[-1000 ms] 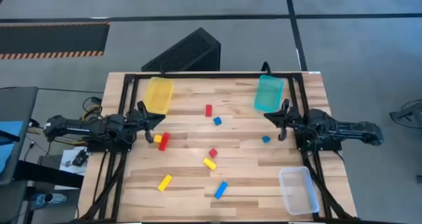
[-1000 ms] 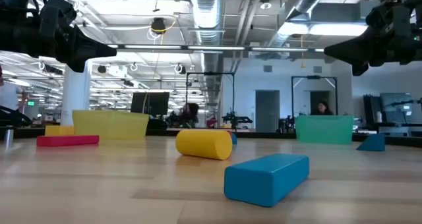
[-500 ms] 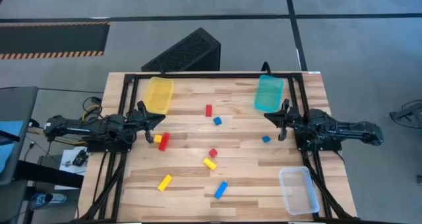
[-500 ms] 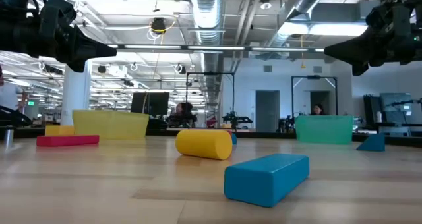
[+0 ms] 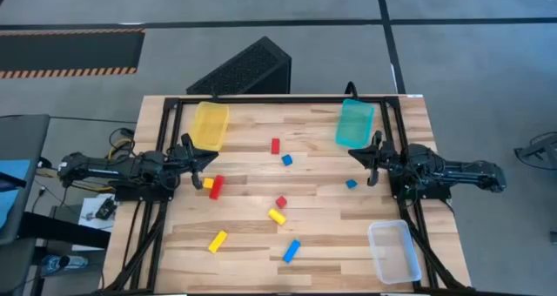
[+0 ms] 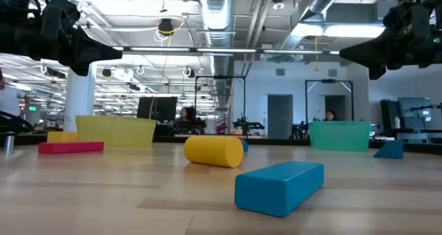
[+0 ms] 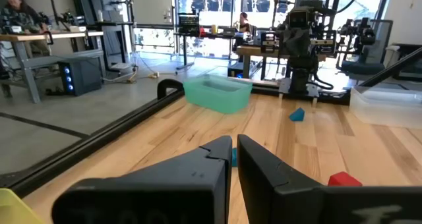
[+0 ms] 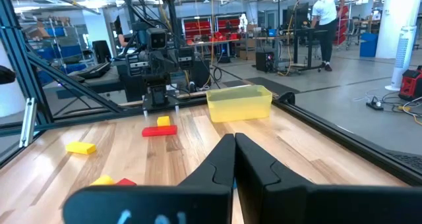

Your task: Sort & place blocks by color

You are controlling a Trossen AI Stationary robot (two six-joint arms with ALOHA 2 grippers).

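Nothing is being sorted yet: on the pale wooden slatted table, the yellow plastic tray, teal plastic tray and clear plastic tray are sitting near its edges, seemingly empty. The left gripper and right gripper are waiting at opposite side edges, fingers pressed together, holding nothing. About 9 small red, yellow and blue blocks are lying scattered mid-table, so the next move is probably reaching for 1, while the workshop beyond is showing people at distant benches.
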